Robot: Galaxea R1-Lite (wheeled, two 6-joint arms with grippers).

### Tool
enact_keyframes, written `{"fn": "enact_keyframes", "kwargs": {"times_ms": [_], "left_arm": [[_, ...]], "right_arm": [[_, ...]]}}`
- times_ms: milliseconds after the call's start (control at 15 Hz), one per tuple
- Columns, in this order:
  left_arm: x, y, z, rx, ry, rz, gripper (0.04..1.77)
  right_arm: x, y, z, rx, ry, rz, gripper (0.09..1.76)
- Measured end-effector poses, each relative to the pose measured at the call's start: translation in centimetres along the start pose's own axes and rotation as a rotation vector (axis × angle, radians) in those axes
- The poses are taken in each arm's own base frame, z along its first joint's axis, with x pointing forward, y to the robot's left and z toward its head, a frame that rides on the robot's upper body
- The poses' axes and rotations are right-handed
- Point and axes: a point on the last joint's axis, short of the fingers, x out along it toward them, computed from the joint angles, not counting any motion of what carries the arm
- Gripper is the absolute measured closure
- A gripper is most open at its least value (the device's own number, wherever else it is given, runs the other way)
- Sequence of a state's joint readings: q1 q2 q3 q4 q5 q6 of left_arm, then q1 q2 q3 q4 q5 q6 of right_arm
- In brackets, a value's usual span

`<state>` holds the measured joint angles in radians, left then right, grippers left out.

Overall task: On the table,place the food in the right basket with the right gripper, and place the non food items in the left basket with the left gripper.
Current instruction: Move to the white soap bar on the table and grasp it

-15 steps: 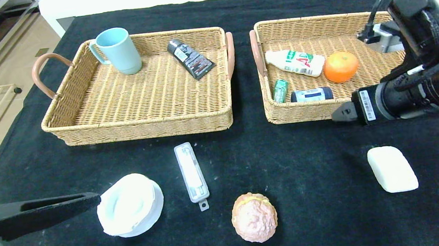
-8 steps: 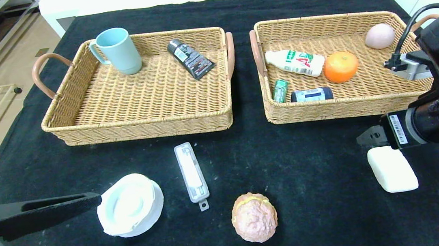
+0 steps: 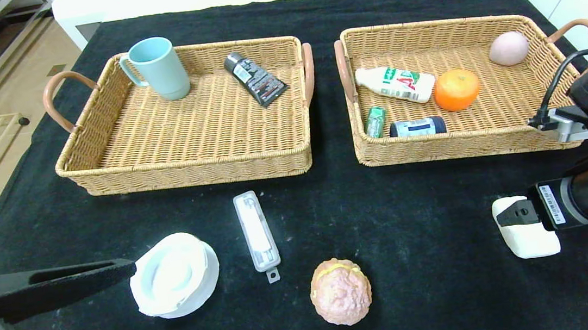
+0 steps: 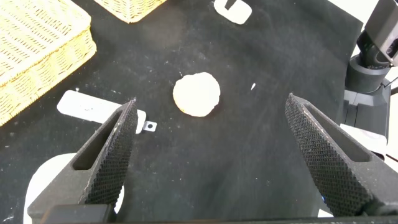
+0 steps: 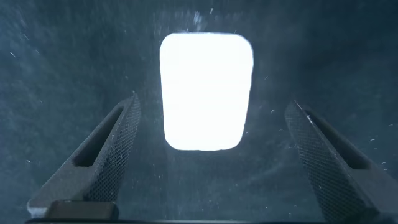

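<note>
**Right hand open over the soap block; left hand idle by the dish**

The right hand hangs over the near right part of the desk, above the white soap block. In the right wrist view its two fingers stand wide apart with the block on the cloth between and beyond them; it grips nothing.

The left hand sits low at the near left, its tip just beside the round white dish. The left wrist view shows its fingers spread wide and empty.

Loose on the desk, left to right: the dish, the long white case, the pinkish-brown bun nearest the robot, and the soap block.

The right basket holds the orange, the green gum pack, the dark blue jar lying on its side against the near wall, a white bottle and a pale pink egg-shaped ball in the far right corner.

The left basket holds a light blue mug in its far left corner and a dark tube lying toward the far right.
</note>
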<state>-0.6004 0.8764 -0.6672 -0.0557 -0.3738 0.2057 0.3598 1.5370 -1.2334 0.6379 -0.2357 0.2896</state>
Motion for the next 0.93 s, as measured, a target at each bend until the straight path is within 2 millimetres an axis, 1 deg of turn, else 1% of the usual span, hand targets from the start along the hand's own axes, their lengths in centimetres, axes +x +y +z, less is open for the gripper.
{"fn": "enact_keyframes", "kwargs": {"times_ms": [267, 467, 933], "left_arm": [[0.0, 0.0, 0.0, 0.001, 0.0, -0.001, 0.09], [0.0, 0.0, 0.0, 0.0, 0.0, -0.001, 0.09], [0.0, 0.0, -0.1, -0.002, 0.006, -0.002, 0.09]], "right_arm": [[1.3, 0.2, -0.2, 0.013, -0.034, 0.022, 0.15], [2.2, 0.1, -0.4, 0.017, -0.014, 0.012, 0.15], [3.1, 0.1, -0.7, 0.015, 0.018, 0.009, 0.15]]}}
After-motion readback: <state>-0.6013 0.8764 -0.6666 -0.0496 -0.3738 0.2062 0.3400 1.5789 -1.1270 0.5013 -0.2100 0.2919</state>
